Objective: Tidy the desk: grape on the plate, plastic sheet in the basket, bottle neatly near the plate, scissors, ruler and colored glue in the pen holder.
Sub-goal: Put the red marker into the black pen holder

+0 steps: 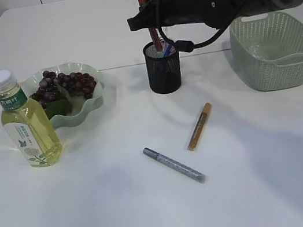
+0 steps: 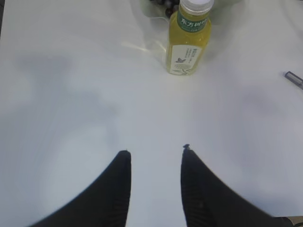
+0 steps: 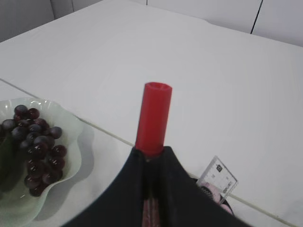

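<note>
The right gripper (image 1: 149, 21) holds a glue stick (image 3: 152, 118) between its jaws, right above the pen holder (image 1: 163, 68), and the basket (image 1: 276, 50) sits to the right of it. The plate (image 1: 82, 105) with the grape (image 1: 64, 86) on it lies to the left of these jaws, and the bottle (image 1: 25, 119) stands just beside the plate. In front of the pen holder, 2 pens (image 1: 187, 148) lie on the table (image 1: 128, 212), and the left gripper (image 2: 154, 153) hangs over the table with the bottle well ahead of its jaws.

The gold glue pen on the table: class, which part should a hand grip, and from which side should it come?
Grip the gold glue pen at mid-barrel, coming straight down from above, jaws across its width. It lies flat and slanted on the bare table, with clear space on both long sides; the silver glue pen lies apart from it.
</note>
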`<state>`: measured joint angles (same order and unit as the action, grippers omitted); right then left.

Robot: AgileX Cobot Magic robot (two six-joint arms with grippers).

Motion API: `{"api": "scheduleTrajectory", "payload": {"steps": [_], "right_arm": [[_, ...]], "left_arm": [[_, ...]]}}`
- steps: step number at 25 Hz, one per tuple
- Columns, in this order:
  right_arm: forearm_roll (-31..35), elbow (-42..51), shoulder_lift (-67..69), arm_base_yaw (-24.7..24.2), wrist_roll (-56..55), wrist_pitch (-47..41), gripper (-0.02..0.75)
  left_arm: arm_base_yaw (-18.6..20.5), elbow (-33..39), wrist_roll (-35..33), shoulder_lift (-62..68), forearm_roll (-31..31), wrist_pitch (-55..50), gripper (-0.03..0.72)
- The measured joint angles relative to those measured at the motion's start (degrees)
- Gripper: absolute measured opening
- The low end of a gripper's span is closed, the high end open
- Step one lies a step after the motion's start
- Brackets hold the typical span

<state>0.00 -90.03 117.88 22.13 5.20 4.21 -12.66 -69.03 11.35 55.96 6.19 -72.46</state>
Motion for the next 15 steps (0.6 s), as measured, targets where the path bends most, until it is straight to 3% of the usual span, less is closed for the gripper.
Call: {"api": "scheduleTrajectory", "payload": {"steps": [15], "right_arm": [[0.8,-6.18,8.21,-1.29,0.0,6.67,0.05]], "left_arm": [[0.0,0.0,0.0,0.0,3.36,0.0,0.259]]}}
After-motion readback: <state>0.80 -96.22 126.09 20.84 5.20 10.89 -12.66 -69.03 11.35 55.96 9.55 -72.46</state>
